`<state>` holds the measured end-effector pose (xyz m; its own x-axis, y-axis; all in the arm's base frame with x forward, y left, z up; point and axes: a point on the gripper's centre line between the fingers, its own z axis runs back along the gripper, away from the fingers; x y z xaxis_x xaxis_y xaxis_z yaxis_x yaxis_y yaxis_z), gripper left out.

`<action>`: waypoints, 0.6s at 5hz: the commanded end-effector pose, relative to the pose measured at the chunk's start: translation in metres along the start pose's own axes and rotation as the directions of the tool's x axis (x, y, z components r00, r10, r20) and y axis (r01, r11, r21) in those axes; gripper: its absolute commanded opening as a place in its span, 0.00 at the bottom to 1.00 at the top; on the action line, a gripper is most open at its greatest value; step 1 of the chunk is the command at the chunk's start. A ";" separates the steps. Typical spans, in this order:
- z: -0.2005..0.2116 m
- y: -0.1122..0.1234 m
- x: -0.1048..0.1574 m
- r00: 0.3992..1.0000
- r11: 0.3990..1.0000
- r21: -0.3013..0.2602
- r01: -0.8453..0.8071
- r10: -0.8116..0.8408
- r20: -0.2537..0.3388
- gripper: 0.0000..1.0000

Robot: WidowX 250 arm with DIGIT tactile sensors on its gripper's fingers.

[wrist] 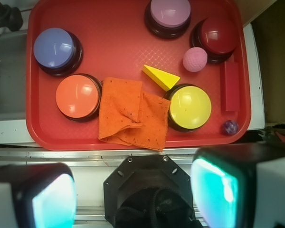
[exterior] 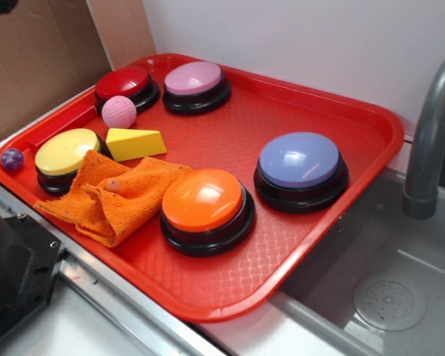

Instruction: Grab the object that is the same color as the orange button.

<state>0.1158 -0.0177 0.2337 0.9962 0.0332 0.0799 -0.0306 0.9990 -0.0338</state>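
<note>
**Orange cloth lies free on the tray, gripper above and apart**

In the exterior view you see the red plastic tray (exterior: 371, 130) carrying five domed buttons. The soft orange woven cloth rag (exterior: 115, 196) lies crumpled at the tray's near-left edge, touching the large round orange push button (exterior: 205, 209) on one side and the yellow-topped button (exterior: 65, 157) on the other. The yellow wedge block (exterior: 136, 143) sits just behind the rag, and the pink textured ball (exterior: 119, 111) rests against the red-topped button (exterior: 125, 87). The pink-topped button (exterior: 196, 85) and the blue-topped button (exterior: 300, 169) stand well apart from the rag. A small purple ball (exterior: 12, 159) lies at the tray's left rim. The gripper itself does not show clearly here.

In the wrist view your gripper (wrist: 133, 194) hangs above the counter edge, its two pads (wrist: 52, 199) spread wide with nothing between them. The orange rag (wrist: 133, 114) lies straight ahead of the fingers, just past the tray's near rim (wrist: 85, 145). The orange button (wrist: 77, 96) is ahead and to the picture's left of the rag; the yellow-topped button (wrist: 190, 107) ahead to the picture's right. A red rectangular block (wrist: 232, 85) lies further right.
</note>
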 end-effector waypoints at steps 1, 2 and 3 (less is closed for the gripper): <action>0.000 0.000 0.000 1.000 1.000 0.000 0.000 0.000 0.000 1.00; -0.034 -0.006 0.008 0.997 0.997 0.019 -0.077 0.077 0.001 1.00; -0.073 -0.006 0.012 0.983 0.984 -0.020 -0.179 0.178 -0.038 1.00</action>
<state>0.1303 -0.0254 0.1578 0.9799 0.1994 0.0109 -0.1985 0.9787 -0.0524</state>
